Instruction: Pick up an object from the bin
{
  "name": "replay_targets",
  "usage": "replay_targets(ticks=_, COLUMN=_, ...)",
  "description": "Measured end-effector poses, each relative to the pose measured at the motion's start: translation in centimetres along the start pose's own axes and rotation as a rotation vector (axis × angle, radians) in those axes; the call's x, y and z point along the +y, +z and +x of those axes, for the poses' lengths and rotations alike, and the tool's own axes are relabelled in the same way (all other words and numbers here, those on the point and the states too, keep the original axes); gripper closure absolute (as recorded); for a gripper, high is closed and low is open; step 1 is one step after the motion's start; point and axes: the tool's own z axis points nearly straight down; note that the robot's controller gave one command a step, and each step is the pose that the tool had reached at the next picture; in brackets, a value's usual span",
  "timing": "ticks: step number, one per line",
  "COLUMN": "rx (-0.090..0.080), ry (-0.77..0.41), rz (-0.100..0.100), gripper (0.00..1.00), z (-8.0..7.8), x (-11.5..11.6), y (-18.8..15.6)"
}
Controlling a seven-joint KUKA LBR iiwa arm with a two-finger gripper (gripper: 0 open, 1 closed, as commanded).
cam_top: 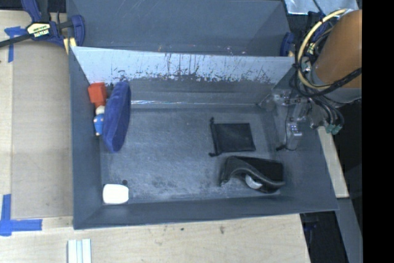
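Dim, even light falls on the bin (160,157), its back wall (184,64) palest, perhaps lit from above, with only faint shadows.

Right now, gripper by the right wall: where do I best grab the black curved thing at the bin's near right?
Take the black curved thing at its raised middle, coming straight down and closing across its narrow width. It seems to arch off the bin floor there; the right wall is close, so a side approach looks cramped.
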Motion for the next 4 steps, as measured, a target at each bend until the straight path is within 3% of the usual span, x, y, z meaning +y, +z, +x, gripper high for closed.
replay_targets(ticks=1, rx=0.002, ry=0.033, rz=-0.003, gripper=0.0, z=-3.3, x=5.4, y=11.3)
replay_targets(ticks=2, rx=-0.003, ry=0.021, rz=-0.002, gripper=0.0, z=-3.0, x=7.8, y=7.8)
replay_targets(ticks=3, rx=0.002, ry=0.069, rz=-0.001, gripper=0.0, z=-2.6, x=7.2, y=7.6)
replay_targets(ticks=4, rx=0.002, ry=0.197, rz=-0.001, gripper=0.0, z=-3.8, x=6.4, y=11.0)
